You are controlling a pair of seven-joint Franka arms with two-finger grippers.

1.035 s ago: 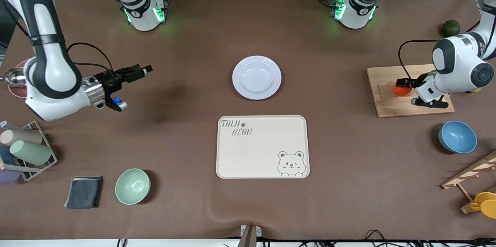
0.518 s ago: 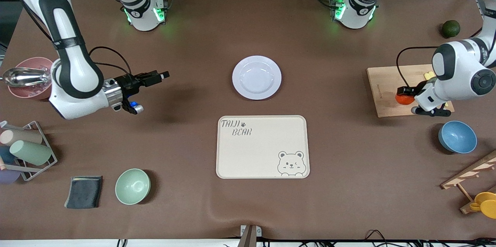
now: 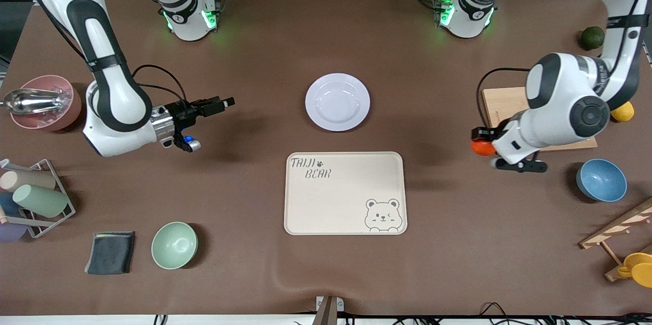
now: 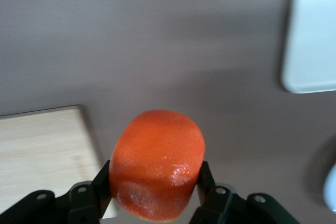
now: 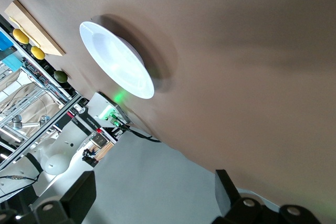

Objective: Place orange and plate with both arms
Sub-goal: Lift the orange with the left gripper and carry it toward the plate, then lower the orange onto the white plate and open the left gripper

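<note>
**Orange in my left grip, plate waiting on the table**

My left gripper (image 3: 481,140) is clamped on the orange (image 3: 481,147), one finger on each flank of the fruit; in my left wrist view the orange (image 4: 157,163) fills the space between my dark fingers (image 4: 207,184). I hold it up in the air over bare brown table (image 3: 254,274), just off the edge of the wooden board (image 3: 501,103), on the side toward the plate. A yellow fruit (image 3: 622,111) peeks out at the board's other edge, partly hidden by my left arm.

My right gripper (image 3: 224,103) hangs over the table well apart from the plate, toward the right arm's end, its fingers spread with nothing between them. In my right wrist view the plate (image 5: 116,59) lies flat on the table in the middle distance.

The plate (image 3: 337,102) is empty and sits in the middle of the table. The cream tray (image 3: 345,192) lies close by the plate, nearer to the front camera. The orange is well apart from the plate, toward the left arm's end.
</note>
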